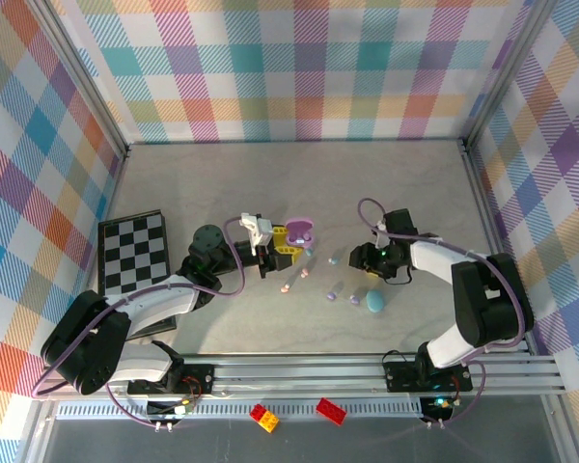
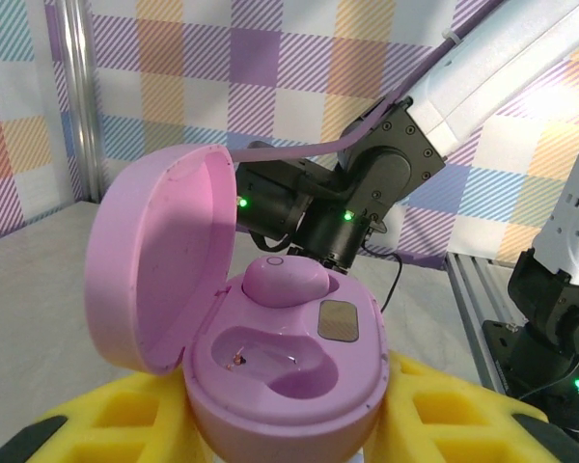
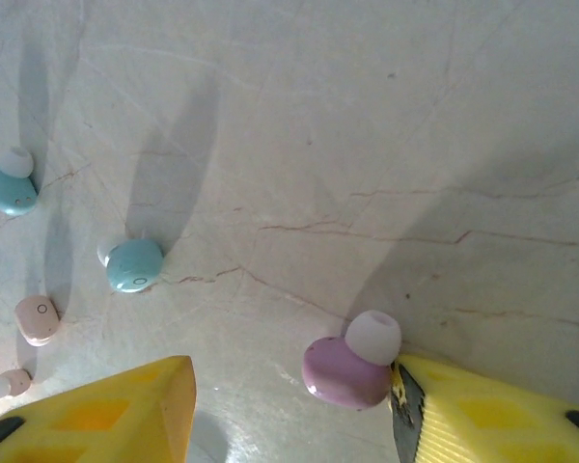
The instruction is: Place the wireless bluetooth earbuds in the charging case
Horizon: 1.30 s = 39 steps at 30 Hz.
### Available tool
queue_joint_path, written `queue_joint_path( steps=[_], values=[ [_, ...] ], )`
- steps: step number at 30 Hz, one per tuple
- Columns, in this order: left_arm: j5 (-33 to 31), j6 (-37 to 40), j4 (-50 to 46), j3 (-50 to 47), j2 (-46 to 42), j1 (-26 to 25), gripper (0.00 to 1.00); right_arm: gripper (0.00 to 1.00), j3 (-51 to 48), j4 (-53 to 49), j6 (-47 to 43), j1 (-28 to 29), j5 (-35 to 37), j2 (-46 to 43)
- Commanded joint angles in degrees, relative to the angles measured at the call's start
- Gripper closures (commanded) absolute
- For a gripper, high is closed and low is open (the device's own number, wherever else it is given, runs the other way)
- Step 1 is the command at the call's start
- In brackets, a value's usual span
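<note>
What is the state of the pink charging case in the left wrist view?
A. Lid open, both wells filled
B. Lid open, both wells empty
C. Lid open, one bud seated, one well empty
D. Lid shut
C: the charging case has its lid swung up, one pink bud sits in the far well, and the near well is bare.
</note>
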Motion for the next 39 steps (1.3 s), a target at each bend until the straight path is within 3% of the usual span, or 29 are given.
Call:
queue_joint_path(
  steps=[1, 8, 13, 19, 27, 32, 39],
  values=[
    [0.32, 0.74, 2.75, 0.77, -0.07, 1.08, 0.63, 0.44, -1.55, -0.37, 1.87, 1.45, -1.67, -1.19],
    [-0.23, 1.66, 1.31, 0.25, -1.38, 1.52, 0.63, 0.45, -2.43, 0.06, 0.8, 3.46, -1.57, -5.69],
    [-0.66, 1.81, 1.7, -0.15, -1.7, 2.55, 0.63, 0.45, -0.48, -6.03, -2.68, 3.53, 3.06, -8.86],
    [-1.77, 2.33, 2.16, -1.99, -3.07, 5.66, 0.63, 0.45, 7.04, -17.04, -6.8, 8.76, 18.03, -7.8],
    [-4.41, 2.0, 2.44, -4.68, -9.07, 11.28, 0.63, 0.48, 15.68, -25.6, -8.34, 19.16, 39.64, 1.23],
    [-4.56, 1.67, 1.75, -4.58, -10.63, 13.19, 0.63, 0.58, 20.46, -29.6, -9.69, 23.54, 47.17, 8.28],
    [-4.58, 0.19, 3.6, -4.7, -11.4, 14.18, 0.63, 0.65, 24.09, -31.82, -11.38, 26.5, 51.08, 14.23]
  ],
)
